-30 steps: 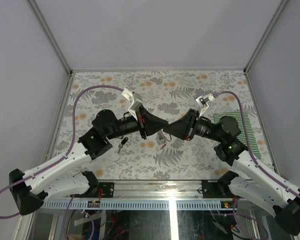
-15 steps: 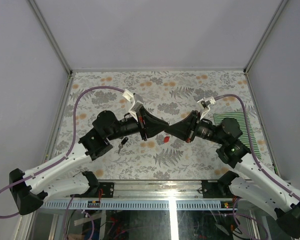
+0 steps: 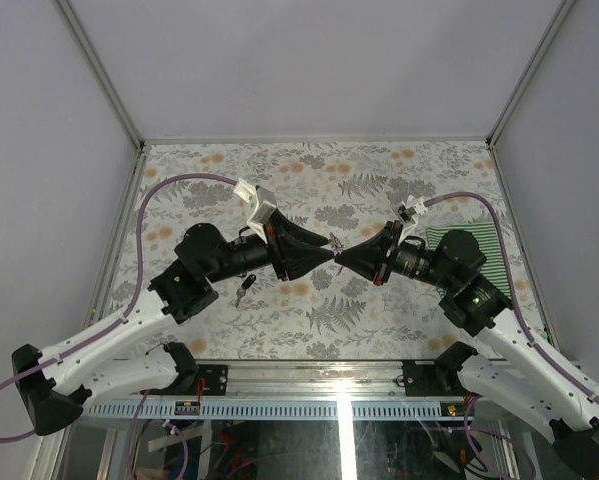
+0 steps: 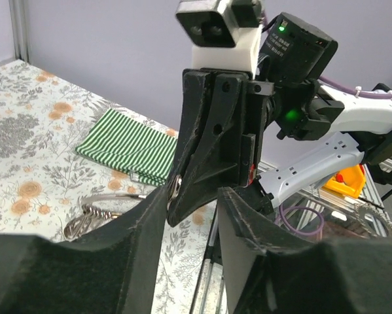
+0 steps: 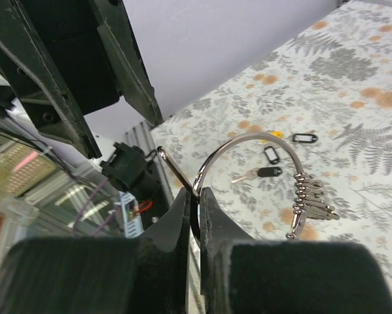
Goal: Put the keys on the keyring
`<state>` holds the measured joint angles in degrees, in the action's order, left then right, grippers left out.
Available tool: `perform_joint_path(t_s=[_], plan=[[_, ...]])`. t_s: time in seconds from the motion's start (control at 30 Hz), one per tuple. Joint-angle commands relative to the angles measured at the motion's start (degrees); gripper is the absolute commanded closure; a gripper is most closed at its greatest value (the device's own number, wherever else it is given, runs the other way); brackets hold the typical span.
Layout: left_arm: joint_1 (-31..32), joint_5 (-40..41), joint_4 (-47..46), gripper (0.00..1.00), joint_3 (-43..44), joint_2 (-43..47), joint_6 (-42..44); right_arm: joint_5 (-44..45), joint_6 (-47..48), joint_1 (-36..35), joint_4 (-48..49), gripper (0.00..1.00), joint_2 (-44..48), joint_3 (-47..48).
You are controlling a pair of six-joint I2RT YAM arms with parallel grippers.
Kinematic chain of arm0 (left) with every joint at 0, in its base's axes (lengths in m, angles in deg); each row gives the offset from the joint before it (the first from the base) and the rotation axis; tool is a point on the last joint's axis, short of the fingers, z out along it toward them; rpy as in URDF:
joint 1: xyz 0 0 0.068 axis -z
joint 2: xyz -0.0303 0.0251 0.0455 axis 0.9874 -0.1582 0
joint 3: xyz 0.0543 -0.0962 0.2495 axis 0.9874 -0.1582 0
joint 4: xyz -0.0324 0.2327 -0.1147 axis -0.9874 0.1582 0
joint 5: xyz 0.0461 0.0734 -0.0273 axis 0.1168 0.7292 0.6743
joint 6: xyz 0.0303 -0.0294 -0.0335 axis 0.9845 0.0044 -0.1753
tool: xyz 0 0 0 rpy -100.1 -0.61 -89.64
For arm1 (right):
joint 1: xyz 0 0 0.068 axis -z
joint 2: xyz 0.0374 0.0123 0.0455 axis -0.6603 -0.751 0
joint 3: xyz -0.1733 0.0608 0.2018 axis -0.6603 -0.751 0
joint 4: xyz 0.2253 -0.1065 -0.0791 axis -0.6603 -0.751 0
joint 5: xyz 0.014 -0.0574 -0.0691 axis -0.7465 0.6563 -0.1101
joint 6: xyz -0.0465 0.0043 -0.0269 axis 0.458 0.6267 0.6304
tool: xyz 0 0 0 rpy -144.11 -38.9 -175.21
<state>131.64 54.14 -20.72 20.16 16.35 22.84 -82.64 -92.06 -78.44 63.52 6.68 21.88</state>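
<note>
Keyring [image 5: 248, 137]: likely light, stiff, slippery wire. Right gripper [image 5: 196, 196] is clenched on it near its open end. Left gripper [image 4: 194, 196] stands parted, facing it.

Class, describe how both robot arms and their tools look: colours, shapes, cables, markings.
The left arm and right arm have white link shells and black joint housings. A purple cable loops along each. The left tool and right tool are black wedges topped by white camera mounts. A green light glows on the right arm.
</note>
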Motion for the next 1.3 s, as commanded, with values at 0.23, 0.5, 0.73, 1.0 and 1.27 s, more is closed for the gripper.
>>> perform_joint_path(t_s=[0.23, 0.5, 0.73, 1.0, 1.27], plan=[[0.06, 4.26, 19.93, 0.46, 10.30, -2.42, 13.41, 5.86, 21.13, -0.05, -23.34, 1.00, -1.91, 14.89], [0.64, 7.06, 30.19, 0.42, 17.84, -7.18, 22.72, 10.65, 24.57, -0.05, -38.45, 1.00, -8.60, 23.11], [1.64, 7.20, 30.13, 0.42, 18.87, -9.80, 24.22, 9.19, 23.59, -0.05, -39.05, 1.00, -9.31, 23.99], [2.69, 5.27, 28.75, 0.45, 20.29, -12.62, 23.77, 5.45, 21.89, -0.06, -36.10, 1.00, -9.19, 22.30], [3.30, 4.32, 27.38, 0.47, 20.66, -13.60, 23.54, 4.12, 21.50, -0.10, -35.40, 1.00, -9.05, 21.54]])
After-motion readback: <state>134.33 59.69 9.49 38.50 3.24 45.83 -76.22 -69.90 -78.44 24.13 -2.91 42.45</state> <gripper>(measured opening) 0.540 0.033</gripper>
